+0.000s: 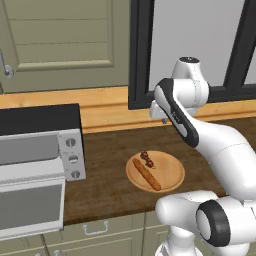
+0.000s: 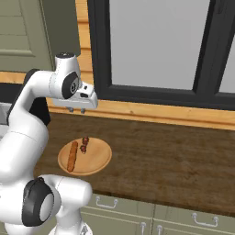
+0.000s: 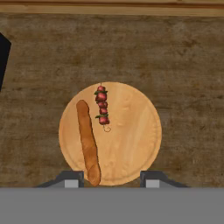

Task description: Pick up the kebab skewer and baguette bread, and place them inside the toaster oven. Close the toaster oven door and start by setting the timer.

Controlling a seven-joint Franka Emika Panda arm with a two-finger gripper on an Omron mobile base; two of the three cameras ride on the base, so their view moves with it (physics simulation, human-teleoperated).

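Observation:
A round wooden plate (image 1: pixel 172 172) (image 3: pixel 135 140) lies on the dark wooden counter. On it are the baguette bread (image 1: pixel 146 174) (image 2: pixel 72 156) (image 3: pixel 87 142), a long orange-brown stick, and the kebab skewer (image 1: pixel 147 159) (image 2: pixel 84 144) (image 3: pixel 102 106), short with red chunks. The two lie side by side and apart. My gripper (image 1: pixel 163 120) (image 2: pixel 76 110) (image 3: pixel 110 181) hangs well above the plate, pointing down, open and holding nothing. The toaster oven (image 1: pixel 40 120) stands at the left, with its door (image 1: pixel 30 207) dropped open and three knobs (image 1: pixel 73 159) at its right.
A dark-framed window (image 2: pixel 156 46) and a light wooden ledge (image 1: pixel 105 107) run behind the counter. Bare counter (image 2: pixel 174 156) stretches to the right of the plate. Cabinet drawers with handles (image 1: pixel 95 229) sit below the counter's front edge.

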